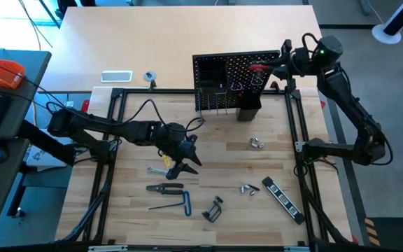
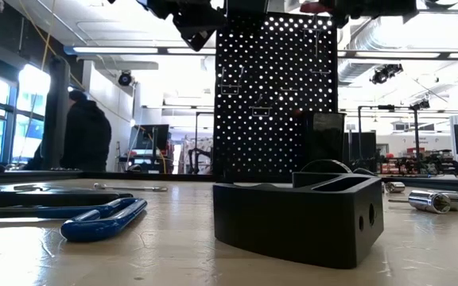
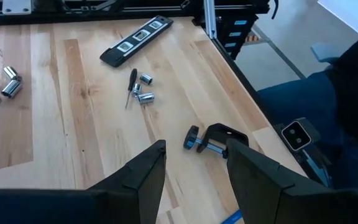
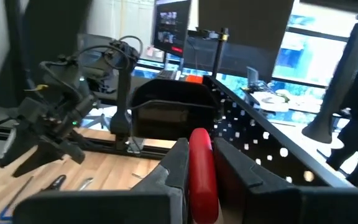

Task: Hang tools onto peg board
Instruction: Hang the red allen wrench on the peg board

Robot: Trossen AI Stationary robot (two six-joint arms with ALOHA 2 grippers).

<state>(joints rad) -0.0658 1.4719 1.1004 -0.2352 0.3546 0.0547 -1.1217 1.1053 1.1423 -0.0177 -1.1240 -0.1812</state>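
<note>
Right gripper (image 4: 199,163) clenched on a red-handled screwdriver (image 4: 202,168), held at the top edge of the peg board (image 1: 235,80); the shaft is hidden behind the fingers. The board stands upright at the table's (image 1: 138,143) far edge. Left gripper (image 3: 194,163) released, empty, above the table's middle. Near the front edge lie the black clamp (image 3: 213,138), pliers (image 1: 165,187) and blue-handled hex key (image 1: 173,204); the striped bar (image 1: 283,198) lies toward the front right corner.

We cannot make out the red-handled screwdriver's (image 4: 202,171) tip, hidden between the right gripper's (image 4: 197,163) fingers; the low view crops both arms at its top.
</note>
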